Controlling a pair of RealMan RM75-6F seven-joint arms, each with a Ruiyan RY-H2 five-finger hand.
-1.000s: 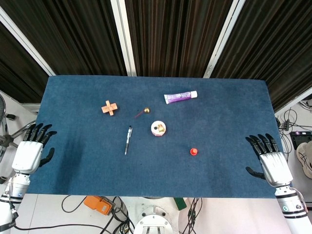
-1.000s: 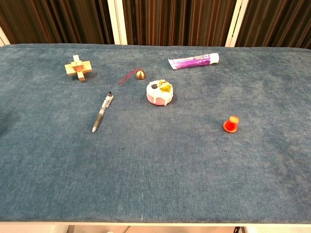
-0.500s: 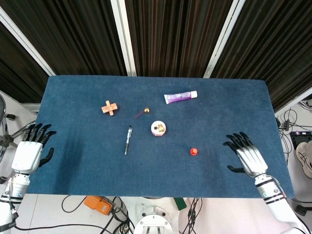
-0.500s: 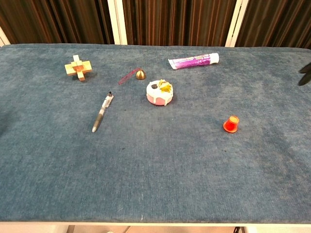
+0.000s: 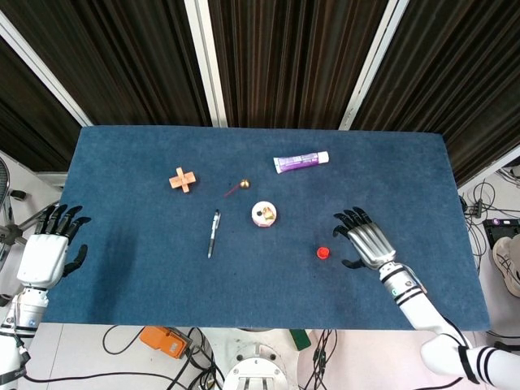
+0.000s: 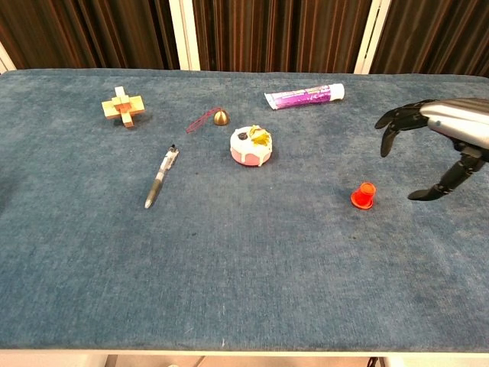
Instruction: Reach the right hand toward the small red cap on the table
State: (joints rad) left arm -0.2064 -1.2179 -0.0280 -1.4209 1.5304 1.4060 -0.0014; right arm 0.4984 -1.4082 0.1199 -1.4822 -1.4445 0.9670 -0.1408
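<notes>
Small red cap (image 5: pixel 323 253) (image 6: pixel 364 195) sits on the blue counter (image 5: pixel 130 268), right of centre. Right robot hand (image 5: pixel 367 244) (image 6: pixel 439 138) hovers just right of it, not touching, fingers spread, holding nothing. Left robot hand (image 5: pixel 49 250) at the counter's left edge, fingers apart, empty.
</notes>
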